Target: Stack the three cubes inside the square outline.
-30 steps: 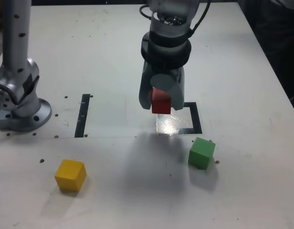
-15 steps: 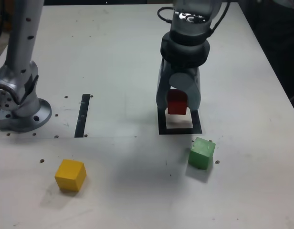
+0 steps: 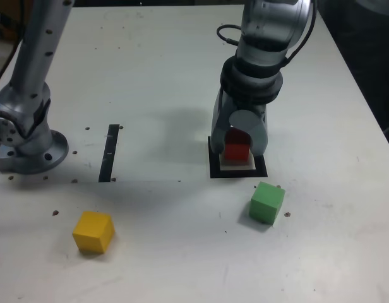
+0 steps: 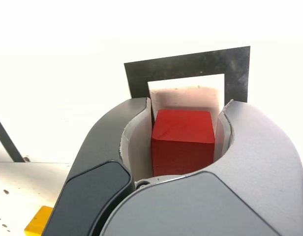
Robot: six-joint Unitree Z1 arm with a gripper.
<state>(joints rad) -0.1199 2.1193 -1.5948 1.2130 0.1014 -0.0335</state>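
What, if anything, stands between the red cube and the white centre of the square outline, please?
Nothing visible: the red cube, between the gripper's fingers, has only bare surface between it and the outline's white centre.

Red cube: held in the hand [image 4: 188, 105], a side against each pale inner pad [image 4: 139, 142]; I can see its bright top and darker side [image 4: 183, 130].
Square outline: thick black border [image 4: 191, 68] with a white centre, partly hidden behind cube and hand; whether the cube touches down, I can't tell.
Yellow cube: just a corner peeking past the hand, well apart, near and to the exterior view's left [image 4: 37, 222].
Black strip: partly in sight, also to that left [image 4: 6, 140].
Bench: white, dark-specked [image 4: 68, 123].
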